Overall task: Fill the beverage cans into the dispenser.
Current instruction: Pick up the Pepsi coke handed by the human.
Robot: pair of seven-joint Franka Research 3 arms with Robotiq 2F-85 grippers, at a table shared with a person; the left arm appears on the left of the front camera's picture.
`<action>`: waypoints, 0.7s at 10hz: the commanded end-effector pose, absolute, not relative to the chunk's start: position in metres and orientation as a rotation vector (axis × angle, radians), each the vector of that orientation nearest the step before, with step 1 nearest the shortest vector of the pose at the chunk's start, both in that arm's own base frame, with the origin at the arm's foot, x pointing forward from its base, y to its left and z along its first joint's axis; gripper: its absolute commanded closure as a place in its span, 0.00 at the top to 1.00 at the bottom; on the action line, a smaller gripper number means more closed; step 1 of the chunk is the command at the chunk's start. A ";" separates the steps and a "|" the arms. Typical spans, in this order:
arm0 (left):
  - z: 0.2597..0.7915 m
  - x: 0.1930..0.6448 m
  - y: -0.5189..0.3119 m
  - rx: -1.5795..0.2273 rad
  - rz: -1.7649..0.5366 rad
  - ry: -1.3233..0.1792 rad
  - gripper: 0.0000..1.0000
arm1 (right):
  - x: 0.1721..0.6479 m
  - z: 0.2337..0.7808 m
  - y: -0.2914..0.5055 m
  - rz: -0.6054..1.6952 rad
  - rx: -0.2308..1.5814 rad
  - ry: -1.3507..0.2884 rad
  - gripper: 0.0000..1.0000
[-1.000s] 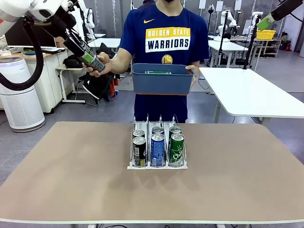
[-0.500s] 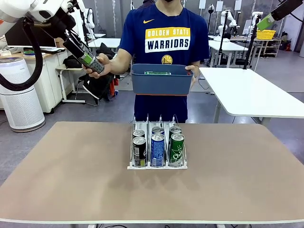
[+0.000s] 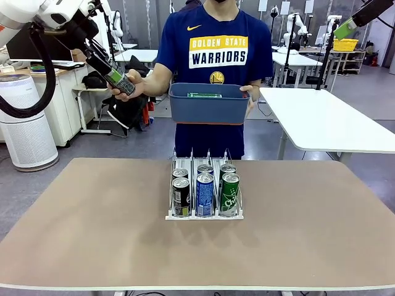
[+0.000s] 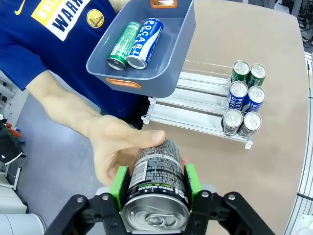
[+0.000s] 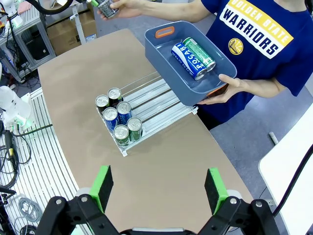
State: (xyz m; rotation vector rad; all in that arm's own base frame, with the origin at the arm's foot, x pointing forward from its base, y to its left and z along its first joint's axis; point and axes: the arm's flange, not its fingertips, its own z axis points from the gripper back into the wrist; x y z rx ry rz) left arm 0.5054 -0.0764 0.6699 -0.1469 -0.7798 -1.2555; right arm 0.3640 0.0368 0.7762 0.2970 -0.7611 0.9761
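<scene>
Beyond the dispenser (image 4: 190, 105), up left, the left pincer (image 3: 106, 65) is clamped on a black can (image 4: 159, 169) that the person's hand (image 4: 117, 149) also grips, evidently a handover. Six cans (image 3: 205, 185) fill its front. The right pincer (image 5: 159, 188) hangs far off, up right, jaws apart.

floor (image 3: 262, 145) grey | white table (image 3: 327, 126) right | tan table (image 3: 92, 234) front | white cylinder (image 3: 23, 123) left, perhaps air purifier
</scene>
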 end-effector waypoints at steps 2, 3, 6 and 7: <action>0.671 0.497 -0.069 -0.152 -1.231 -0.732 0.00 | 0.364 0.776 0.037 0.975 0.297 -0.761 1.00; 0.672 0.495 -0.069 -0.152 -1.234 -0.720 0.00 | 0.364 0.776 0.037 0.975 0.297 -0.761 1.00; 0.673 0.495 -0.070 -0.135 -1.257 -0.696 0.00 | 0.364 0.776 0.037 0.975 0.297 -0.761 1.00; 0.674 0.495 -0.073 -0.090 -1.224 -0.721 0.00 | 0.364 0.776 0.037 0.975 0.297 -0.761 1.00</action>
